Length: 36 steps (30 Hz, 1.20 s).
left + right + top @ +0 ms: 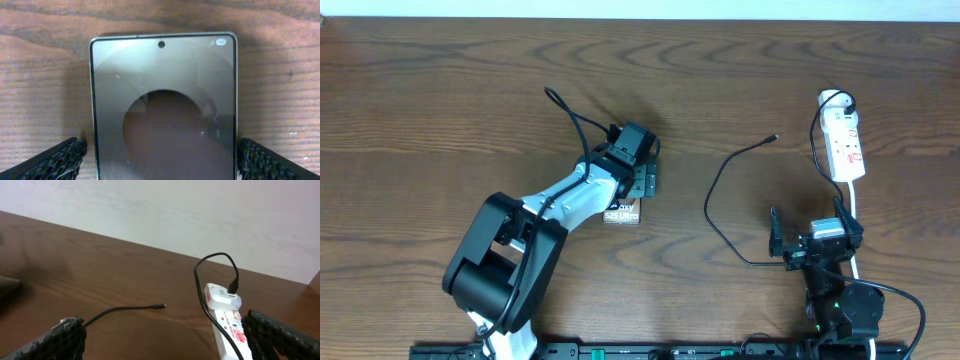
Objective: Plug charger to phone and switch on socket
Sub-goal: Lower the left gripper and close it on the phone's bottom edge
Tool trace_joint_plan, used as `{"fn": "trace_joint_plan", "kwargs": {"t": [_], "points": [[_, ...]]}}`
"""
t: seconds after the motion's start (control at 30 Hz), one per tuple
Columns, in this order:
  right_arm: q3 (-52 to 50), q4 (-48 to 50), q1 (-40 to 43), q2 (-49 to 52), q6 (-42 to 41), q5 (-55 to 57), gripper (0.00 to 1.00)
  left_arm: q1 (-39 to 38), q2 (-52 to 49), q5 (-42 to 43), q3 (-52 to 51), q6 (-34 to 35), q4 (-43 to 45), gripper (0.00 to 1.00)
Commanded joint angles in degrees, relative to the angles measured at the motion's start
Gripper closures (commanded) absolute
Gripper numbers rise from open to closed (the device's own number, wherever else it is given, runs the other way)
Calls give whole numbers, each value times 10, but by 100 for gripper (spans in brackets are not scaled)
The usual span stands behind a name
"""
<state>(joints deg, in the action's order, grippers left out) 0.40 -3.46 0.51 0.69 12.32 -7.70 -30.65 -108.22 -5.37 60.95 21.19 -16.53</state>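
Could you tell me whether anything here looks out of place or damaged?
Nothing stands out. The phone lies flat and intact, the charger lies loose with its tip apart from the phone, and the socket looks undamaged.

The phone [622, 214] carries white letters on the part of its face seen from overhead: "axy" on one line and "S25 Ultra" under it. In the left wrist view, a small oval mark [221, 42] in its corner is too small to read. The red print on the power strip [844, 146] is not legible.
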Motion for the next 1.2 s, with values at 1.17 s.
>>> {"fn": "trace_joint_plan", "kwargs": {"t": [1.17], "points": [[-1, -2, -2, -3, -7, -2, 1, 1, 5, 33, 7, 5, -60, 33]]}}
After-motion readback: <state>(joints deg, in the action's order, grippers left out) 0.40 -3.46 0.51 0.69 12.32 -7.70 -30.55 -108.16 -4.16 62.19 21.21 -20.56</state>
